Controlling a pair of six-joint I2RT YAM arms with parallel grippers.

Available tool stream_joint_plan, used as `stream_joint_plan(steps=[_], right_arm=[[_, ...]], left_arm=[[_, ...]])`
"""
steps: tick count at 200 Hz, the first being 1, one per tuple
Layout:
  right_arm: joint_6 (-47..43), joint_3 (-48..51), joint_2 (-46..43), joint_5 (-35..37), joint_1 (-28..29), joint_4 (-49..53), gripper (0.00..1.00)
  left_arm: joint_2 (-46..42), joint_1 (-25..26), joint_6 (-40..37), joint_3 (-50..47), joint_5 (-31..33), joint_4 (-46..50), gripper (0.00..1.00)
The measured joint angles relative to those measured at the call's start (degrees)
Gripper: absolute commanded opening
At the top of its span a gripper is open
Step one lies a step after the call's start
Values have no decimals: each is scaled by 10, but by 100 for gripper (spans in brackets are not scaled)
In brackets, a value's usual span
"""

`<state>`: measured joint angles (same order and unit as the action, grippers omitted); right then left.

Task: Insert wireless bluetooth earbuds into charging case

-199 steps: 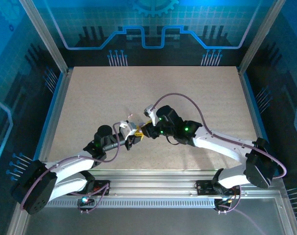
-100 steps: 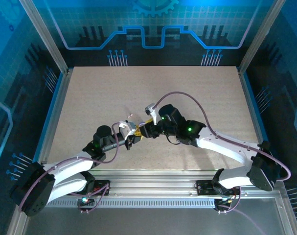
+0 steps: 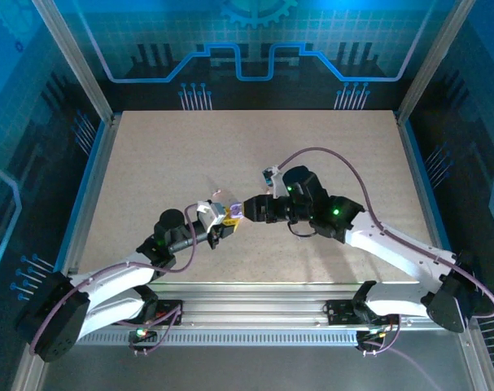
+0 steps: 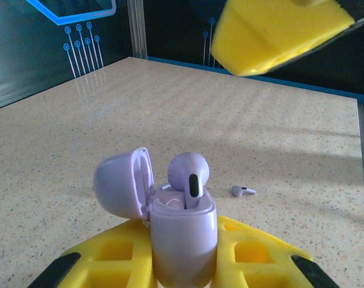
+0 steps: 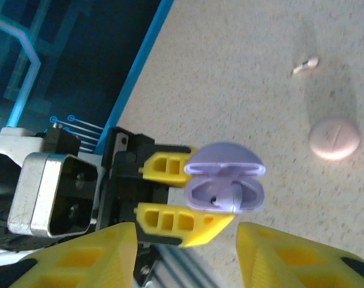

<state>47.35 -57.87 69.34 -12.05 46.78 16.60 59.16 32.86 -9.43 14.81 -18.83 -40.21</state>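
Right pincer retreated clear of earbud.

Speckled beige tabletop spreading out before me, blue circuit-patterned panels glowing behind and beside it, aluminium posts rising at its far corners, metal rail running along my near edge

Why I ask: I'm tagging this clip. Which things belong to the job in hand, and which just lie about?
In hand: open lilac case, clamped in the left fingers; lilac earbud standing in it; right fingers, apart, close by.
Lying about on the table: loose pale earbud; closed pinkish round case.
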Motion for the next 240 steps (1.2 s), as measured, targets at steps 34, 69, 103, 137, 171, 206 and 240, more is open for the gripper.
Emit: stream_joint_plan(steps=[34, 69, 103, 137, 171, 206, 240], right_arm=[[72, -5, 0, -30, 0, 23, 45], [110, -5, 7, -44, -6, 33, 45], [138, -5, 23, -75, -28, 23, 44], [148, -9, 35, -95, -34, 22, 43], [155, -12, 47, -99, -34, 22, 42], [157, -15, 53, -101, -34, 18, 41], [157, -17, 60, -106, -34, 18, 41]], left_arm=[[-2, 2, -15, -9, 5, -17, 6], [10, 3, -27, -18, 10, -52, 5], [24, 7, -27, -30, 12, -90, 5], [24, 10, -27, -31, 12, -102, 6], [24, 13, -27, -31, 12, -109, 7], [24, 17, -27, -31, 12, -112, 7], [24, 18, -28, -34, 15, -112, 7]])
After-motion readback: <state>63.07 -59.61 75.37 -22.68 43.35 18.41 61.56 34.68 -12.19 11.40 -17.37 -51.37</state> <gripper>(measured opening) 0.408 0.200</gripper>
